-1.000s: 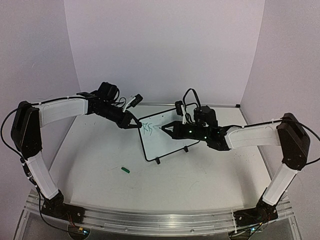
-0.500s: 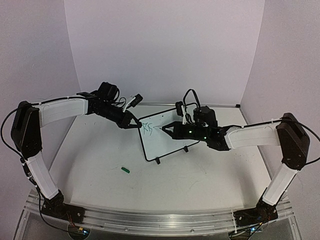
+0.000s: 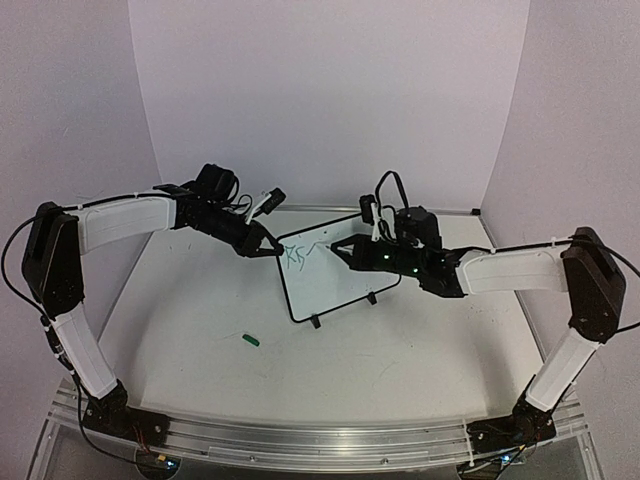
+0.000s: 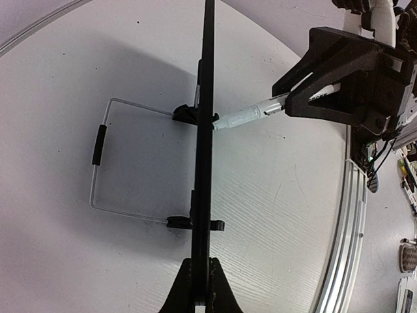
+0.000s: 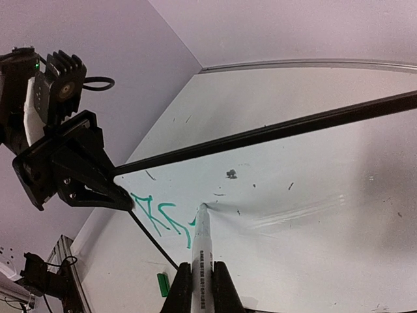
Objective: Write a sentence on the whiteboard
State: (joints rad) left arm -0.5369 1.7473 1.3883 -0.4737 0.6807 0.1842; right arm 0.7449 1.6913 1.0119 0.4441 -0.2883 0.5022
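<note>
The whiteboard (image 3: 335, 280) stands tilted on the table, held upright. My left gripper (image 3: 268, 247) is shut on its upper left corner; the left wrist view shows the frame edge-on (image 4: 206, 130) between the fingers (image 4: 221, 293). My right gripper (image 3: 340, 249) is shut on a white marker (image 5: 202, 251) whose tip touches the board face (image 5: 306, 189). The sentence (image 5: 159, 218) is a few green strokes just left of the tip, near the left corner, also seen from above (image 3: 296, 257). The marker (image 4: 244, 116) meets the board in the left wrist view.
A green marker cap (image 3: 250, 340) lies on the table in front of the board, also in the right wrist view (image 5: 163, 285). The board's wire stand (image 4: 98, 156) sticks out behind it. The back wall and a rail (image 3: 300, 435) bound the table.
My right gripper with the marker has moved up and slightly right across the board, from beside the green strokes toward the top edge. The left arm and board have not moved.
</note>
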